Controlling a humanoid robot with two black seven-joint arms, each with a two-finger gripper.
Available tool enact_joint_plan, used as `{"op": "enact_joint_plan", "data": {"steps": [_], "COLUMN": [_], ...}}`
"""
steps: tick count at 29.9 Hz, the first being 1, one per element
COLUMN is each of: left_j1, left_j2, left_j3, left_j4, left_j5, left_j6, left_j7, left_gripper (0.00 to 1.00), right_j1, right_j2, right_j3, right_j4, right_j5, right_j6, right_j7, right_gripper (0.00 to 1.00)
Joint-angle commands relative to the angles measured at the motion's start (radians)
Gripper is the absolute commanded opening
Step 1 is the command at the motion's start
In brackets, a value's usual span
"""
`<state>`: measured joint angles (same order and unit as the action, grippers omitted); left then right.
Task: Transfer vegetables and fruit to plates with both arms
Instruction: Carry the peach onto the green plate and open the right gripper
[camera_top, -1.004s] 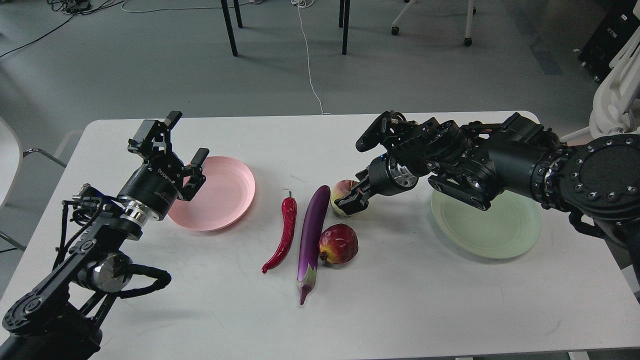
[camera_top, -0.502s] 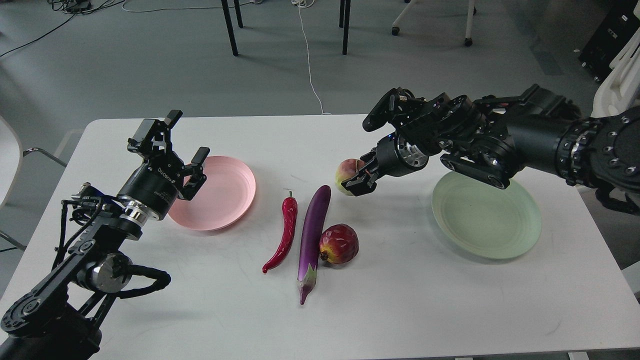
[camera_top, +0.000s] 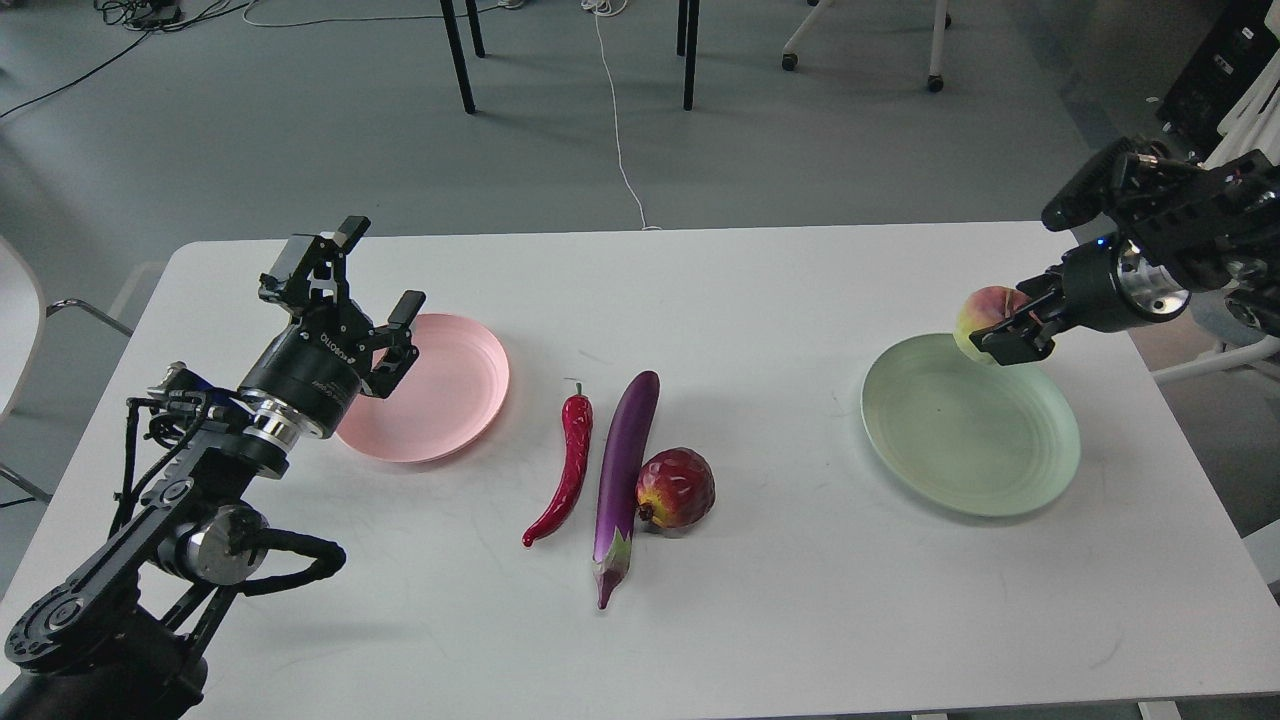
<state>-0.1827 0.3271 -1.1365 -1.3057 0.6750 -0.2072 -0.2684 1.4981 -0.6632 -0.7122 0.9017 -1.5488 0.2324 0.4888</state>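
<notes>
A red chili pepper (camera_top: 568, 460), a purple eggplant (camera_top: 624, 470) and a dark red pomegranate (camera_top: 677, 490) lie side by side at the table's middle. My right gripper (camera_top: 1005, 325) is shut on the yellow-pink peach (camera_top: 985, 312) and holds it in the air over the far edge of the pale green plate (camera_top: 970, 440) at the right. My left gripper (camera_top: 372, 285) is open and empty, raised over the left rim of the pale pink plate (camera_top: 445, 395).
The white table (camera_top: 800, 620) ends at a front edge near the bottom of the view. Chair and table legs (camera_top: 690, 55) and a white cable (camera_top: 620, 130) are on the grey floor behind. A dark cabinet (camera_top: 1215, 70) stands at the far right.
My right gripper lifted the peach from beside the eggplant and carried it right, to above the green plate's far edge. The left arm barely moved.
</notes>
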Motion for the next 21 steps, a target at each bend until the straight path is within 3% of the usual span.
{"op": "enact_joint_plan", "data": {"steps": [1, 6, 12, 16, 19, 21], "left_j1": [0.000, 0.000, 0.000, 0.000, 0.000, 0.000], "left_j2": [0.000, 0.001, 0.000, 0.000, 0.000, 0.000], "left_j3": [0.000, 0.000, 0.000, 0.000, 0.000, 0.000], "left_j4": [0.000, -0.006, -0.006, -0.006, -0.006, -0.006], "left_j5": [0.000, 0.000, 0.000, 0.000, 0.000, 0.000], "left_j6": [-0.001, 0.000, 0.000, 0.000, 0.000, 0.000], "left_j7": [0.000, 0.000, 0.000, 0.000, 0.000, 0.000], "left_gripper": [1.00, 1.00, 1.00, 1.00, 1.00, 1.00], "right_j1": [-0.058, -0.110, -0.134, -0.147, -0.151, -0.151], "right_j2": [-0.021, 0.022, 0.088, 0.106, 0.105, 0.100], "right_j3": [0.002, 0.007, 0.022, 0.023, 0.025, 0.031], "right_j4": [-0.018, -0.073, -0.132, -0.148, -0.141, -0.136], "right_j5": [-0.004, -0.002, 0.000, 0.000, 0.004, 0.006], "right_j6": [-0.030, -0.091, -0.096, -0.096, -0.102, -0.110], "right_j7": [0.000, 0.000, 0.000, 0.000, 0.000, 0.000], "right_gripper": [0.47, 0.48, 0.51, 0.65, 0.83, 0.89]}}
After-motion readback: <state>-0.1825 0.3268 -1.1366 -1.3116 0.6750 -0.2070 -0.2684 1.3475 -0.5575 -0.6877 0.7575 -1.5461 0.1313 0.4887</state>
